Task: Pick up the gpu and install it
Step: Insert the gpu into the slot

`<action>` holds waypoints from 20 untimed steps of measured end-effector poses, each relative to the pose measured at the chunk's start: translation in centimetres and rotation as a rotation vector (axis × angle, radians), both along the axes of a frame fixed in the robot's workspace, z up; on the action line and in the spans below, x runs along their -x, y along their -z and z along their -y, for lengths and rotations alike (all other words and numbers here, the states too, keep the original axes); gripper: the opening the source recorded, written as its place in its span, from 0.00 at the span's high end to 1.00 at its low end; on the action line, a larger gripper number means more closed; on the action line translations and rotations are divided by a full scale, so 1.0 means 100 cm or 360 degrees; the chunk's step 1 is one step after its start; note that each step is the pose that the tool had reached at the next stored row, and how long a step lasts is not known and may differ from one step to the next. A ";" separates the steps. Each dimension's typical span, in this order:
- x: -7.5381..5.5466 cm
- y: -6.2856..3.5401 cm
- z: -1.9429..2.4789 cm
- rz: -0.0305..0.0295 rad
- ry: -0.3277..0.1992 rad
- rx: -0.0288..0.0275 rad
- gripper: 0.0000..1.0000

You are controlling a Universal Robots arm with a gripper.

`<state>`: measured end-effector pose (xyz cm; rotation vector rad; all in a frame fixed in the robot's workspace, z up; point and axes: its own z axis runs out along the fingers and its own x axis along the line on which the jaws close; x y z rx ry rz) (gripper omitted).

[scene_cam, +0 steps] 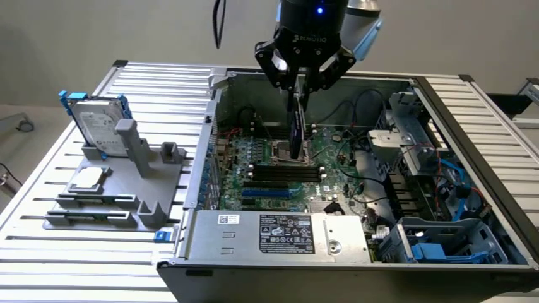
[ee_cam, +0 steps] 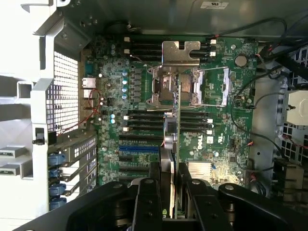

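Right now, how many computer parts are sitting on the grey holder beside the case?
2. The hard drive in its blue frame stands upright at the grey holder's far end; the silver processor chip lies flat nearer the camera. Its posts may hide something small.

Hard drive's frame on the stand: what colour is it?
The frame is blue, best seen in the exterior view.

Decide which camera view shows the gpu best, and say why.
The exterior view: the gpu hangs upright from the end effector above the motherboard, its dark side face visible. The wrist view gives the gpu edge-on, a thin strip between the end effector's fingers.
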<state>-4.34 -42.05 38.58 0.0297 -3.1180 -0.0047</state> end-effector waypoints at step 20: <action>0.000 0.0112 0.0000 0.00022 -0.0558 -0.00034 0.74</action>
